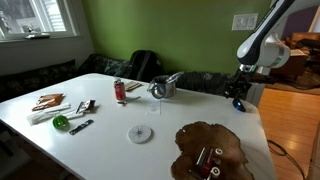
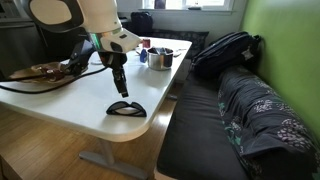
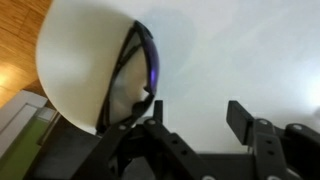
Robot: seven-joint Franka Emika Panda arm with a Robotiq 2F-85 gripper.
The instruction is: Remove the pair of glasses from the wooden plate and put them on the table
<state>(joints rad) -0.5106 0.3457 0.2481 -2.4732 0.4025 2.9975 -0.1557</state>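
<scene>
Looks done: pair of glasses lies on the counter at its rounded corner, well apart from the wooden plate. End effector hangs just above, wide, empty. Only backing away is left.

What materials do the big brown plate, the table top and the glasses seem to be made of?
The wooden plate: dark brown wood, glossy, probably varnished; it reflects light.
The table: smooth white top, perhaps laminate or painted board; not certain.
The pair of glasses: thin dark frame, plastic or metal; too small to tell.
</scene>
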